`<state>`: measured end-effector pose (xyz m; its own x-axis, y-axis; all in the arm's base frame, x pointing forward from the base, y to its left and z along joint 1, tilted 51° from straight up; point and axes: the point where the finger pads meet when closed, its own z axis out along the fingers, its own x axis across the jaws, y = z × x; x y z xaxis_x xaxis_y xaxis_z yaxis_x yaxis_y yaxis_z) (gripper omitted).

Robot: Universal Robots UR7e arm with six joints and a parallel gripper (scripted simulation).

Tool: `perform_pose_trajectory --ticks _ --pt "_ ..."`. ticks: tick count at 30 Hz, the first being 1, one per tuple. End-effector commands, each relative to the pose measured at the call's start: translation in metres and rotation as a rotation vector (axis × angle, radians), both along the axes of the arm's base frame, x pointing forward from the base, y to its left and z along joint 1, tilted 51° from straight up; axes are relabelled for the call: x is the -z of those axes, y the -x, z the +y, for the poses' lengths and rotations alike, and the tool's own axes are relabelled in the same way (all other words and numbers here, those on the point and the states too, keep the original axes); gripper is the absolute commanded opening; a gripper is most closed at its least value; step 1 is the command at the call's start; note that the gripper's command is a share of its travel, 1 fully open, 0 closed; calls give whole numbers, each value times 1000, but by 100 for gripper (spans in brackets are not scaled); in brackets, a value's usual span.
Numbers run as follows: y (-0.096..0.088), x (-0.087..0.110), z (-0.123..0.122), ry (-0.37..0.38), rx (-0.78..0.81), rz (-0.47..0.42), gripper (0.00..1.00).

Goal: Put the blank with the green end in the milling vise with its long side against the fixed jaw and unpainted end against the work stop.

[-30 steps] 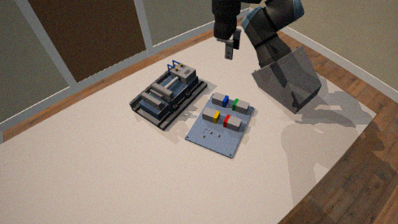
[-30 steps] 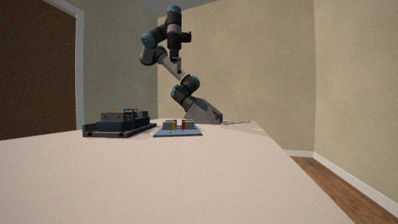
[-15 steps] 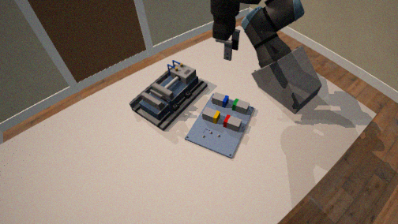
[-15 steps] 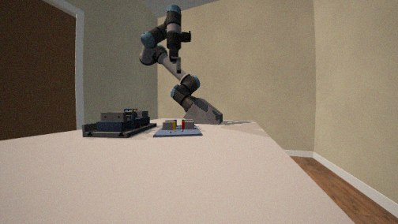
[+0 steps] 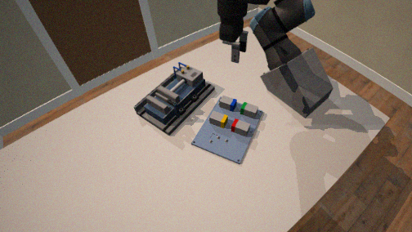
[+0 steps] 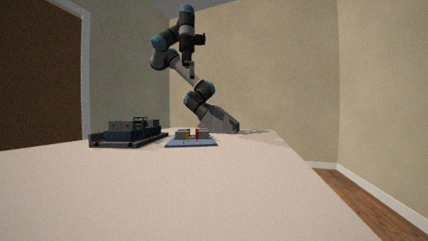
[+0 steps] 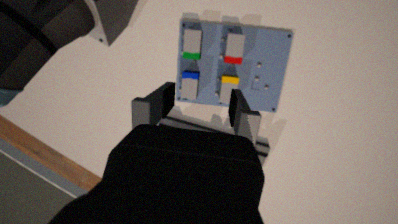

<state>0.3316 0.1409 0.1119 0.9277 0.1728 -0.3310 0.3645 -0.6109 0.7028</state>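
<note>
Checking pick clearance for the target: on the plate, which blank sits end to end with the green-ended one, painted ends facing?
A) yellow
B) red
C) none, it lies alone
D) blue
D: in the top view the green-ended blank lines up with the blue-ended blank on the plate, coloured ends meeting; the wrist view shows the same pairing.
</note>
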Motion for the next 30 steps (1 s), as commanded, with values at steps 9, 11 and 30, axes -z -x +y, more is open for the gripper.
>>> perform_pose_trajectory --ticks 9,11,30 --pt "-1 0 0 0 0 -1 100" --pt "-1 0 0 0 0 -1 100" --pt "-3 0 0 0 0 -1 100"
